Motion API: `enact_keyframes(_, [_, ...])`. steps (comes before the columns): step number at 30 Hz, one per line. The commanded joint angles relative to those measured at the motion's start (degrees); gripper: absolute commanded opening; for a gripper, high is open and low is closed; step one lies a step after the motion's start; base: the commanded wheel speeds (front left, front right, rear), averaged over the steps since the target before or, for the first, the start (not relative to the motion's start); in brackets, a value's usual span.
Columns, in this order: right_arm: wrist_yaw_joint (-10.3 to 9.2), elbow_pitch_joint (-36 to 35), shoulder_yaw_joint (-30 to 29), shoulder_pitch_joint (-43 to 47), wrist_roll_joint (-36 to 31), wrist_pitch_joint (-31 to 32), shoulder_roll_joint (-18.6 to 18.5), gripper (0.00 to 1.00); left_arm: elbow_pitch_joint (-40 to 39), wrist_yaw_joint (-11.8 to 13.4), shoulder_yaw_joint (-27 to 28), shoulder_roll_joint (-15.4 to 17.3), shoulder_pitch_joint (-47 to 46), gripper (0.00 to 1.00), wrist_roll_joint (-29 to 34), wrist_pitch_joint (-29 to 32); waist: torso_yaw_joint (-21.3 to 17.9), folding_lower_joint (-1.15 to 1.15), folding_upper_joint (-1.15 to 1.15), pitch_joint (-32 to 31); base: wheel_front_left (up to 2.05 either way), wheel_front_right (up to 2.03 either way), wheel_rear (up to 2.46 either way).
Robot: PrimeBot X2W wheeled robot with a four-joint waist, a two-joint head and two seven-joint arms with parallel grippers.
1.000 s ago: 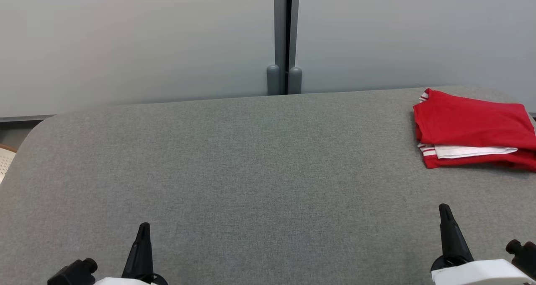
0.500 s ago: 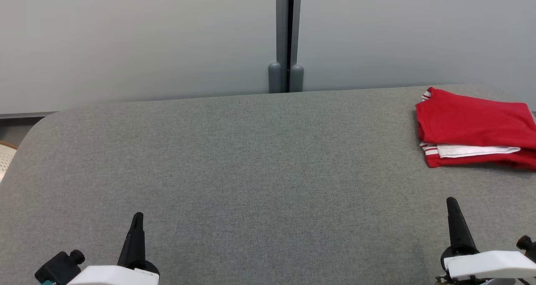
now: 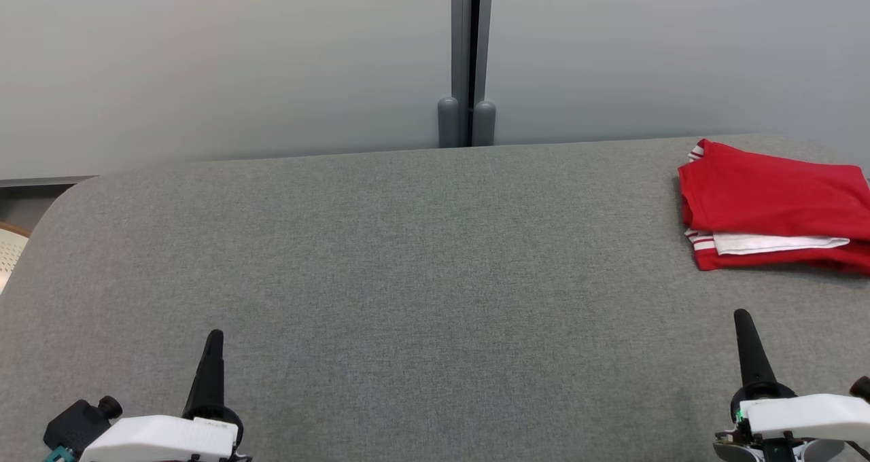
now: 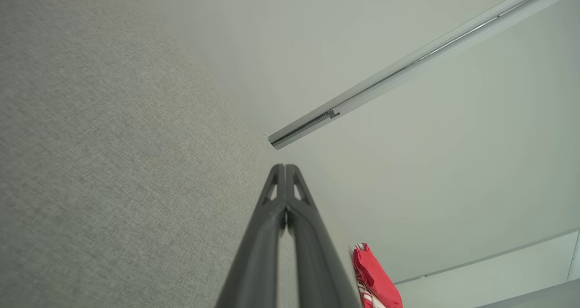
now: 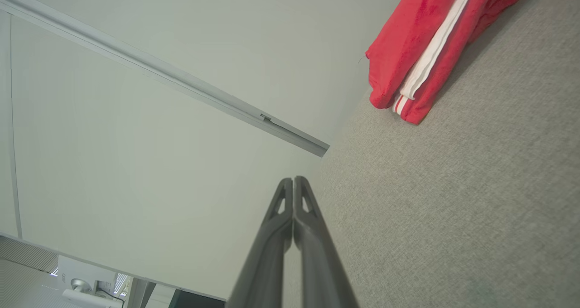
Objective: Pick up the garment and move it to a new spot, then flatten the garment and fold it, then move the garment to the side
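Both left gripper (image 3: 213,337) and right gripper (image 3: 741,316) hold nothing, fingers pressed together. Park them well short of the folded garment (image 3: 768,193) beyond the right fingertips

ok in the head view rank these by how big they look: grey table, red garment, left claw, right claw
1. grey table
2. red garment
3. left claw and right claw: they look about alike, so no ranking between them

One garment (image 3: 775,197), red with white trim, at 2 o'clock on the table. One grey table (image 3: 435,265). Two grippers: left gripper (image 3: 212,353) at 7 o'clock, right gripper (image 3: 747,340) at 5 o'clock. Two wall panels (image 3: 224,61). One post (image 3: 469,34) between them at 12 o'clock. Two rounded grey caps (image 3: 448,122) at its foot.
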Motion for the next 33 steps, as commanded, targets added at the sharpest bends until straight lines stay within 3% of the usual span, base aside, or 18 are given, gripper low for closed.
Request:
enact_keyframes(1, [0.00,-0.4,-0.4,-1.1,1.5,0.4,-0.2,0.00,-0.1,-0.6,0.6,0.4,-1.6,0.00,-1.7,0.3,0.0,0.00,0.00,0.0,0.00,0.00,0.00])
enact_keyframes(33, [0.00,0.2,-3.8,-3.6,16.7,4.8,0.4,0.00,2.8,-3.7,4.2,0.2,-5.6,0.00,-18.0,4.6,0.6,0.00,0.00,1.0,0.00,0.00,0.00])
